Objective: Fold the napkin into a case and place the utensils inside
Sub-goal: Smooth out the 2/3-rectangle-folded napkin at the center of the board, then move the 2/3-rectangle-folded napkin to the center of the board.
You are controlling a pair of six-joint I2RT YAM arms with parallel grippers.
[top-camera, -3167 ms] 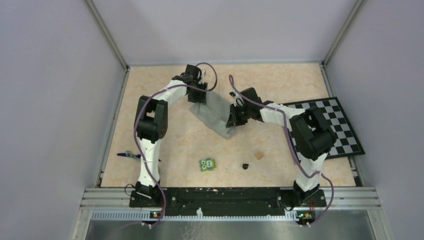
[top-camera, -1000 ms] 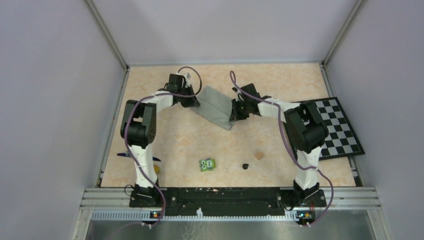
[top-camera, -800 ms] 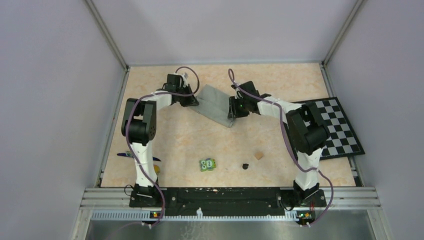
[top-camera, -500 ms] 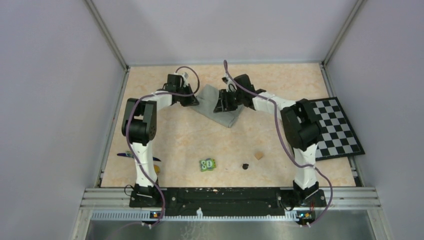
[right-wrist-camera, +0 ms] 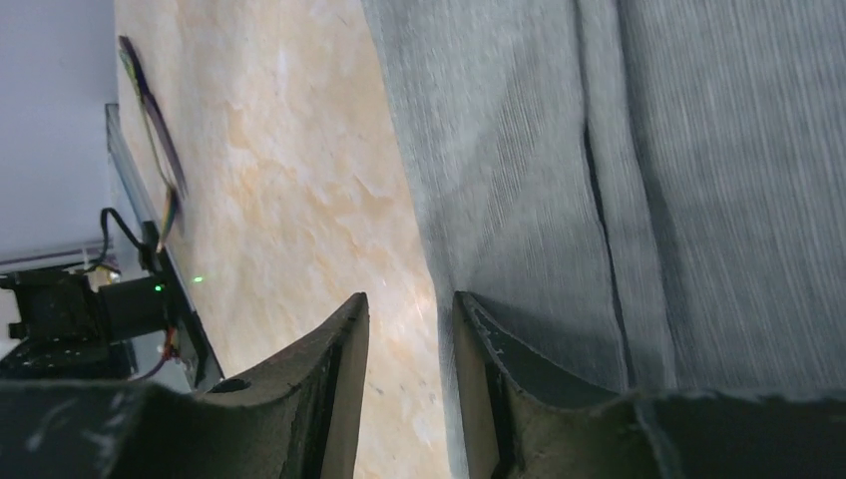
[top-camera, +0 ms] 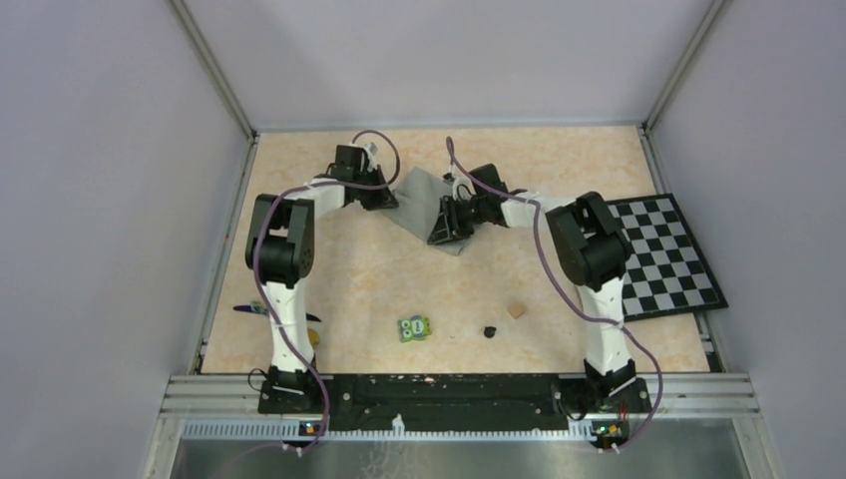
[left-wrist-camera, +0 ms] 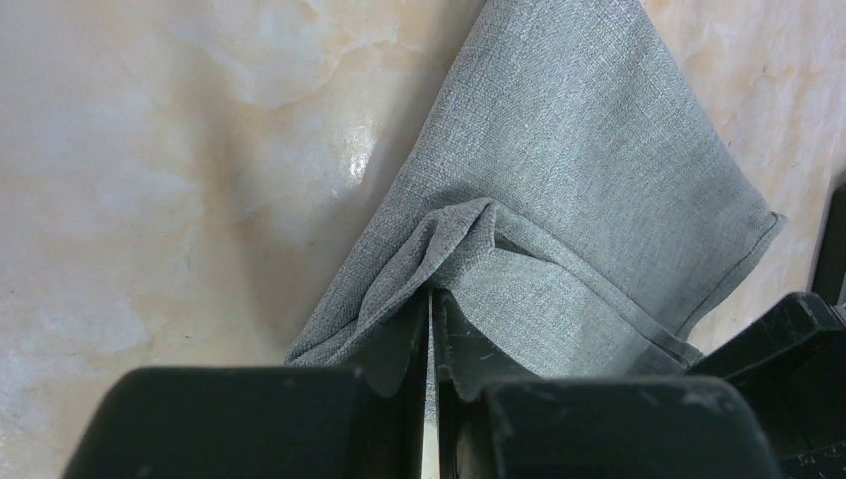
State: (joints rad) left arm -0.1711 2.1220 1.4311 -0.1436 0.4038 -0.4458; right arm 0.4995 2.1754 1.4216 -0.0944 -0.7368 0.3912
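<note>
The grey napkin (top-camera: 417,200) lies folded at the back middle of the table. My left gripper (top-camera: 385,200) is shut on a bunched fold at its left edge; the left wrist view shows the cloth (left-wrist-camera: 569,180) pinched at the fingertips (left-wrist-camera: 431,295). My right gripper (top-camera: 439,232) is open at the napkin's near edge, holding nothing. In the right wrist view (right-wrist-camera: 409,304) one finger lies over the cloth (right-wrist-camera: 619,150) and the other over bare table. The slim dark blue utensil (top-camera: 247,309) and the yellow-headed one (top-camera: 312,337) lie by the left arm's base.
A green owl-faced block (top-camera: 414,327), a small black piece (top-camera: 490,330) and a tan cube (top-camera: 516,309) lie at the front middle. The checkerboard mat (top-camera: 670,254) lies at the right edge. Grey walls close in the table.
My right gripper carried the napkin's right edge leftward over the cloth, let go and opened, and now sits at the near edge. The napkin looks narrower. The left gripper has closed on the cloth.
</note>
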